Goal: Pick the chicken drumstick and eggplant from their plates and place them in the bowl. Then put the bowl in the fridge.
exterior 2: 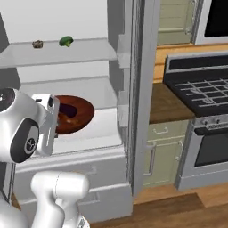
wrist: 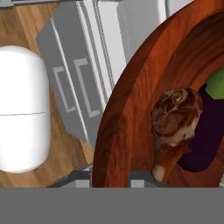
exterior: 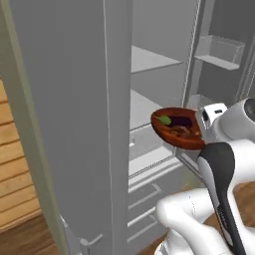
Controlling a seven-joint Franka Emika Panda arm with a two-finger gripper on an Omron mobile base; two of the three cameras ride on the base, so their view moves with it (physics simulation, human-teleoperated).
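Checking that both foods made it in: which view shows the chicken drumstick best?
The hand view: the chicken drumstick lies large inside the bowl beside the eggplant. The left base view shows it small; the right base view barely shows it.

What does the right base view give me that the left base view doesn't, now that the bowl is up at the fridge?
Right base view: a small green item and a small brown item on the upper fridge shelf, plus the stove and the wooden counter beside the fridge.

Left base view: the outer face of the open fridge door, the door bins, and the eggplant's green stem cap.

Both: the fridge standing open, and the bowl carried at the gripper in front of a white shelf, with the eggplant inside.
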